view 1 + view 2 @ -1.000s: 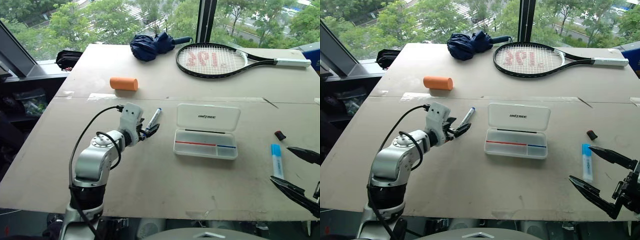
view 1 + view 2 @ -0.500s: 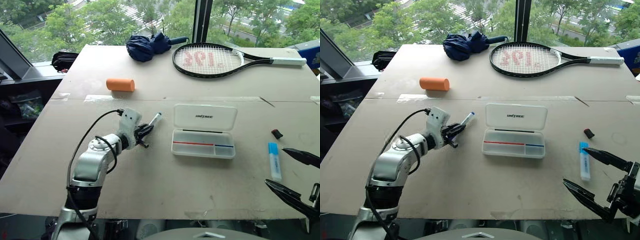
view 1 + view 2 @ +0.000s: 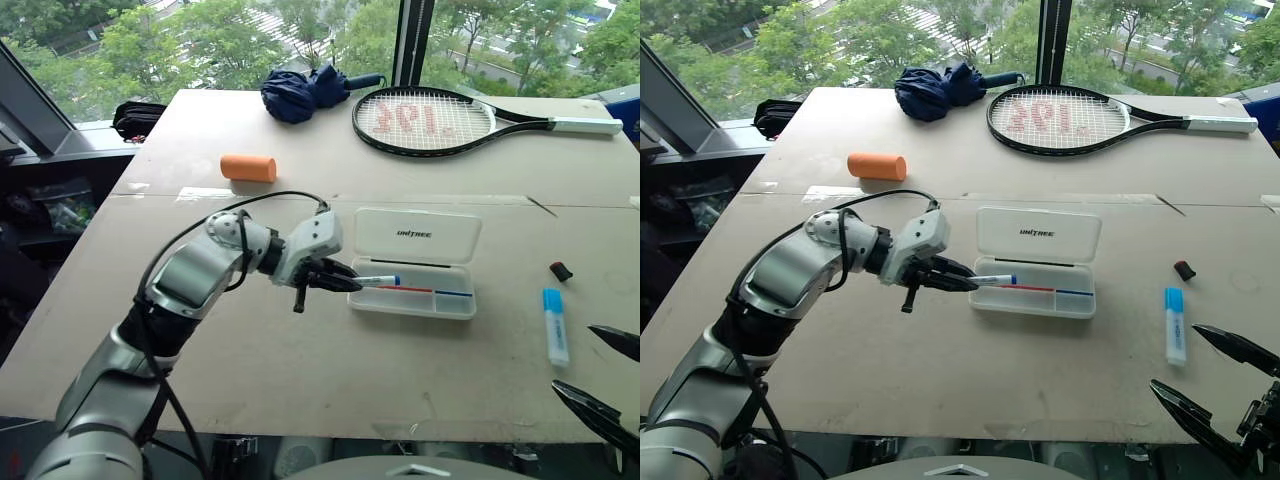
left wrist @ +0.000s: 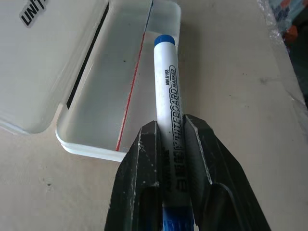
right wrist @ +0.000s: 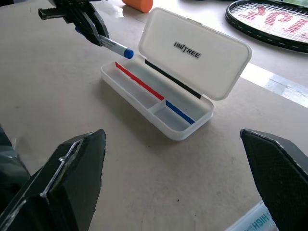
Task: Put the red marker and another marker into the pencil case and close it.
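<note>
The white pencil case (image 3: 412,305) lies open mid-table, its lettered lid (image 3: 417,235) folded back and its tray showing thin red and blue stripes. My left gripper (image 3: 350,281) is shut on a white marker with a blue end (image 3: 378,281), held nearly level; the marker's tip hangs over the tray's left end (image 4: 96,139). The marker (image 4: 166,82) sits between the two black fingers (image 4: 144,154). My right gripper (image 3: 572,356) stands open at the table's front right, nothing between its fingers. The red marker is out of view.
A white marker with a light-blue cap (image 3: 553,325) lies just left of the right gripper; a small dark cap (image 3: 561,271) lies behind it. Farther back are an orange cylinder (image 3: 248,167), a folded blue umbrella (image 3: 305,92) and a tennis racket (image 3: 430,120).
My left gripper shut on the blue-ended marker on the table, lifted it and swung it right to the case's left end. The right gripper drew back a little toward the table edge.
</note>
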Available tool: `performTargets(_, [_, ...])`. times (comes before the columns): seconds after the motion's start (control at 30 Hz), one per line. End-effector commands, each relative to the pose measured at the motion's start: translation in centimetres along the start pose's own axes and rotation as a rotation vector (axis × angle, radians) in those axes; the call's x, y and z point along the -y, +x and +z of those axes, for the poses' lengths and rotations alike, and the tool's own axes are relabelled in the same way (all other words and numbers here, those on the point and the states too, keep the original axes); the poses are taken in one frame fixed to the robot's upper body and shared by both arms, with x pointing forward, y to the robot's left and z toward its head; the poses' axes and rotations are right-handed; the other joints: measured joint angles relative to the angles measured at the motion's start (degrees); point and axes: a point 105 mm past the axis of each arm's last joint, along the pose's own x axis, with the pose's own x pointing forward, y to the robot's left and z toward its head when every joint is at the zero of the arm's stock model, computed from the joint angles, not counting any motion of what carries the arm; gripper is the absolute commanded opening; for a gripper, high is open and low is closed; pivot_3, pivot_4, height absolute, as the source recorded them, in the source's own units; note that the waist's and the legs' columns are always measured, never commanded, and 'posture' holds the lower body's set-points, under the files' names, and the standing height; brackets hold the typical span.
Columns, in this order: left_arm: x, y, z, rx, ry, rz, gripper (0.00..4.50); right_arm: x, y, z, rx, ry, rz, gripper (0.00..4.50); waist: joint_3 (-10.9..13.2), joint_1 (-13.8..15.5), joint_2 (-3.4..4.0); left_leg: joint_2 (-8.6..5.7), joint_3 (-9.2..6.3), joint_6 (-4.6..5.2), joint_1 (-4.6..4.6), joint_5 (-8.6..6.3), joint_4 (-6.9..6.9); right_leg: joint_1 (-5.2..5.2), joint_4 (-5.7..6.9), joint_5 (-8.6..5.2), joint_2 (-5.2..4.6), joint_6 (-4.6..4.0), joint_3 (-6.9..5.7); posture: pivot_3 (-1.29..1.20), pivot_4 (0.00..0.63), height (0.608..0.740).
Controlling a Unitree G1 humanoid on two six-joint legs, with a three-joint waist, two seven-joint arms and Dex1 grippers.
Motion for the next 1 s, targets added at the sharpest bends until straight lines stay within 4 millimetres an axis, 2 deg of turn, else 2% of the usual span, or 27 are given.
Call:
performTargets(0.03, [-0.5, 1.8, 0.8, -0.025, 0.079, -0.021, 0.13, -0.1, -0.9, 0.8, -0.005, -0.046, -0.028, 4.5, 0.0, -0.39, 0.0, 0.01, -0.02, 0.0, 0.0, 0.0, 0.0, 0.0, 0.0, 0.0, 0.01, 0.0, 0.0, 0.0, 0.15, 0.73])
performTargets(0.13, [-1.3, 2.9, 1.4, -0.013, 0.103, 0.0, 0.13, -0.4, -1.3, 0.9, -0.011, -0.047, -0.044, 4.5, 0.02, -0.61, 0.01, 0.06, 0.0, 0.0, 0.04, 0.0, -0.02, -0.02, 0.03, -0.01, 0.06, 0.0, 0.03, 0.0, 0.15, 0.73])
performTargets(0.3, [-3.5, 3.5, 1.6, -0.035, 0.162, 0.047, 0.13, -0.8, -1.5, 0.9, -0.015, -0.042, -0.068, 4.5, 0.02, -0.4, 0.02, 0.1, -0.03, 0.0, 0.02, 0.0, -0.02, -0.03, 0.02, -0.01, 0.1, 0.0, -0.01, 0.0, 0.15, 0.73])
performTargets(0.77, [-4.5, 6.5, 1.8, -0.041, 0.215, 0.011, 0.13, -1.4, -1.6, 1.1, -0.021, -0.039, -0.091, 4.5, 0.04, -0.37, -0.01, 0.06, -0.03, 0.01, -0.06, -0.01, -0.01, -0.07, 0.0, -0.01, 0.05, 0.01, -0.01, 0.0, 0.15, 0.73])
performTargets(0.8, [-4.5, 6.5, 2.0, -0.035, 0.212, 0.01, 1.15, -1.4, -1.6, 1.1, -0.022, -0.039, -0.091, 4.5, 0.04, -0.37, -0.01, 0.06, -0.03, 0.01, -0.06, -0.01, -0.01, -0.07, 0.01, -0.01, 0.05, 0.01, -0.01, 0.0, 0.15, 0.73])
performTargets(0.97, [-4.0, 4.8, 2.6, 0.007, 0.201, 0.01, 3.45, -0.8, -1.5, 1.1, -0.023, -0.015, -0.126, 4.5, 0.05, -0.49, -0.01, 0.07, -0.04, 0.01, -0.07, -0.01, -0.01, -0.1, 0.02, -0.01, 0.05, 0.01, -0.01, 0.0, 0.15, 0.73])
performTargets(1.0, [-3.7, 4.1, 2.9, 0.03, 0.187, 0.008, 3.45, -0.5, -1.5, 1.1, -0.023, -0.008, -0.146, 4.5, 0.06, -0.6, 0.0, 0.08, -0.04, 0.01, -0.07, -0.01, -0.02, -0.1, 0.02, -0.01, 0.05, 0.01, -0.01, 0.0, 0.15, 0.73])
